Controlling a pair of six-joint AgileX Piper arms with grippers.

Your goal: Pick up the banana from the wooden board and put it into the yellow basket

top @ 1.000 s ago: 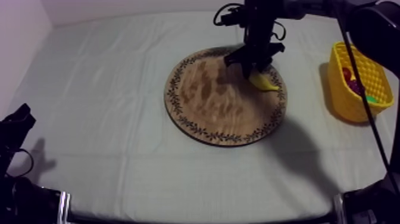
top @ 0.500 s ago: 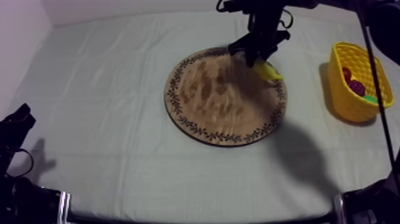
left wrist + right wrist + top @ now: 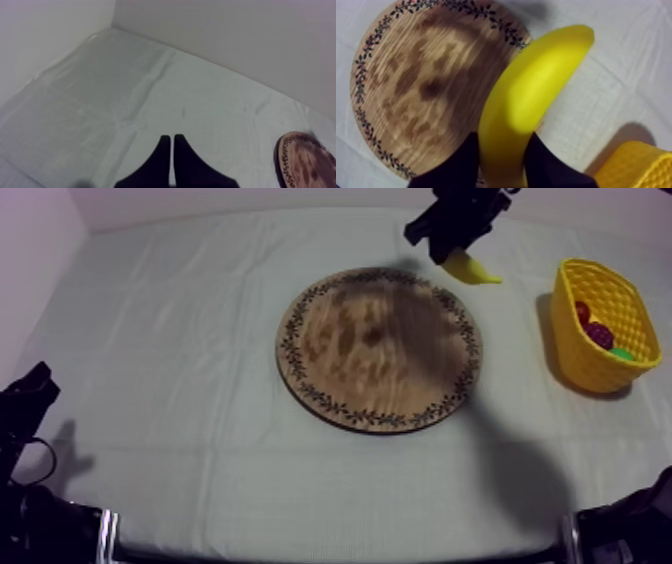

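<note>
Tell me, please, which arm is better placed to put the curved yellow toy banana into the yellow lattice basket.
Right: the right tool holds the banana near the basket; the left tool rests far off.

From where my right end effector (image 3: 452,248) hangs with the banana (image 3: 475,270), past the wooden board's (image 3: 380,348) far rim, I see bare cloth all the way across to the yellow basket (image 3: 572,338). Its upright wall is the one barrier on that side. Inside, a small red fruit (image 3: 583,310) and a bunch of grapes (image 3: 600,335) take up part of the room. The surface (image 3: 170,338) left of the board lies open. My left end effector (image 3: 32,388) sits low at the near left edge, well apart.
</note>
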